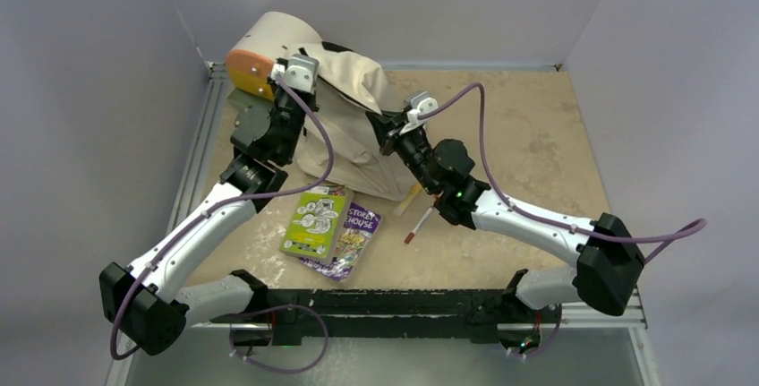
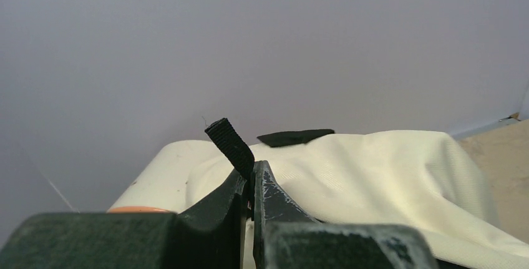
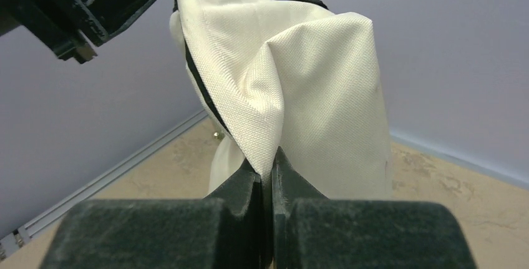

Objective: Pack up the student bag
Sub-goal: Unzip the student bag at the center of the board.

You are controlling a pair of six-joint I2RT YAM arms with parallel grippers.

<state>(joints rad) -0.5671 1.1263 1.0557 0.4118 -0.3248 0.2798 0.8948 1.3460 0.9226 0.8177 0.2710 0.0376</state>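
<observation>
Right fingers [image 3: 242,189] pinch the student bag [image 3: 312,94]; left fingers [image 2: 274,195] clamp seemingly its strap [image 2: 231,145].

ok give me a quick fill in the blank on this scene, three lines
1. The left gripper is shut on a black ___ of the student bag.
2. The right gripper pinches a fold of the bag's cream ___.
3. The green book overlaps a ___ one.
Missing words: strap, fabric, purple.

Top view looks down; close wrist views share the student bag [image 3: 312,94].
</observation>
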